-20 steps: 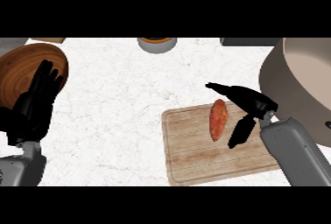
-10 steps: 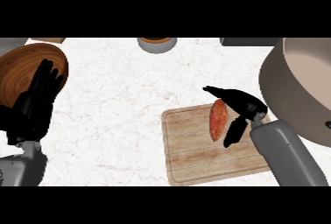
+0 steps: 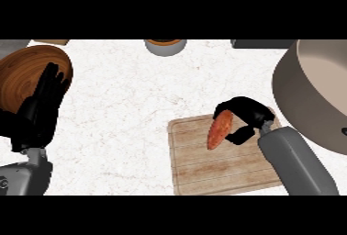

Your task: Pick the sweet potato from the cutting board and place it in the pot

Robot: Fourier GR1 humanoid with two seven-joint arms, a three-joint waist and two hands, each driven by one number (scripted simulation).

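Right robot hand (image 3: 245, 120) curled round sweet potato (image 3: 220, 130), over cutting board (image 3: 217, 160), beside pot (image 3: 308, 92).

White, faintly veined marble-look counter top (image 3: 142, 110) filling the view. On it, at four to five o'clock, a rectangular pale wooden cutting board (image 3: 217, 165), slightly turned, grooved lengthwise. At three o'clock, a large round beige pot (image 3: 318, 92), cut off by the right edge, just beside the board's upper right corner. At ten o'clock, a round brown wooden plate (image 3: 27, 78) near the left edge. At twelve o'clock, a small grey cup with an orange-brown rim (image 3: 165, 46), partly cropped. Two dark things at the top corners, too cropped to tell.
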